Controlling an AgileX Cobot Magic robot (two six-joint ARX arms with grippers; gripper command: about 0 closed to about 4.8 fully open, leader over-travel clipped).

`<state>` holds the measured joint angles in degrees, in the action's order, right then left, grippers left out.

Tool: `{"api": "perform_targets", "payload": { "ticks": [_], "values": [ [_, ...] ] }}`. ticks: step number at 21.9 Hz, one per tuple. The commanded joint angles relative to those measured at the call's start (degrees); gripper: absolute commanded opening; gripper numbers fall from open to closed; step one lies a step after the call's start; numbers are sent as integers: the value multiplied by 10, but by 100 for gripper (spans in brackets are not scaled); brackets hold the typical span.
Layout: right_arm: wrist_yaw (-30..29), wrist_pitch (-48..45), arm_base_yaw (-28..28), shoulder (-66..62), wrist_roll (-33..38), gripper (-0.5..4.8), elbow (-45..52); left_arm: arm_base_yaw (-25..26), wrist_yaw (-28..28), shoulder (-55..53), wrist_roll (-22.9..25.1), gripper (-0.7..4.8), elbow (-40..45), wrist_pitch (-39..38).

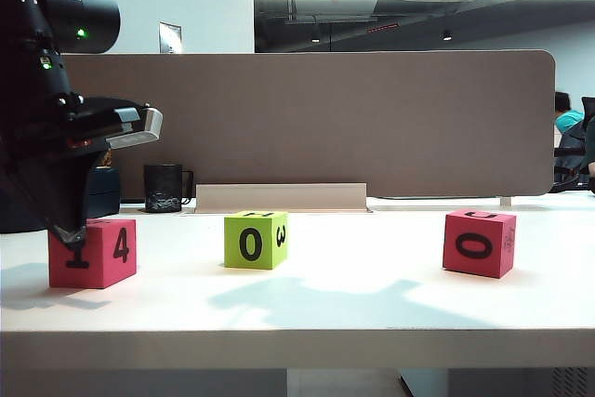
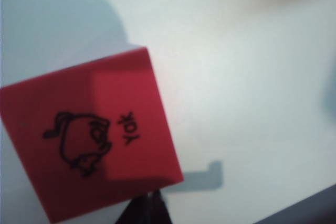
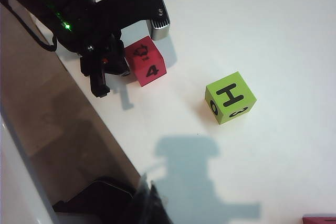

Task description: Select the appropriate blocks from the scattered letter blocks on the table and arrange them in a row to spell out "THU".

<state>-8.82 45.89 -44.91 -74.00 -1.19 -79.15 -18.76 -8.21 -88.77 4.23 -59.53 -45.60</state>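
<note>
Left gripper (image 1: 70, 230), jaws shut and holding nothing, sits low at the left end of the table (image 1: 307, 309), its tip pressed against the front face of the left pinkish-red block (image 1: 92, 253); the left wrist view shows that block's top face with a small animal drawing. Right gripper (image 3: 149, 203), also closed and empty, hangs high over the table's middle, well apart from every block.

Little of the task looks done. The three blocks stand roughly in a line but far apart: the pinkish-red one shows a 4 on its side, the lime-green block (image 1: 255, 240) in the middle carries H on top with 0 and 3 on its sides, and the right pinkish-red block (image 1: 479, 243) shows 0 in front and what may be a U on top. The T on the left block's front is upside down, so that block probably needs turning, then all three need closing up.

Behind stand a grey partition (image 1: 316, 123), a black mug (image 1: 165, 188) and a low beige tray (image 1: 281, 197), none in the way
</note>
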Motion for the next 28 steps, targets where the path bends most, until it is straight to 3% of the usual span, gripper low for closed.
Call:
{"api": "perform_targets", "payload": {
  "ticks": [1,12,28],
  "values": [
    [0,-8,-1,1,-2,-5,-3,0,-1,-6,-2,-6,0,16],
    [2,-8,-2,1,-2,-5,-3,0,31,-6,3,-6,-17,23],
    [2,-7,-2,0,-2,-5,-3,0,49,-6,3,-6,-24,93]
  ]
}}
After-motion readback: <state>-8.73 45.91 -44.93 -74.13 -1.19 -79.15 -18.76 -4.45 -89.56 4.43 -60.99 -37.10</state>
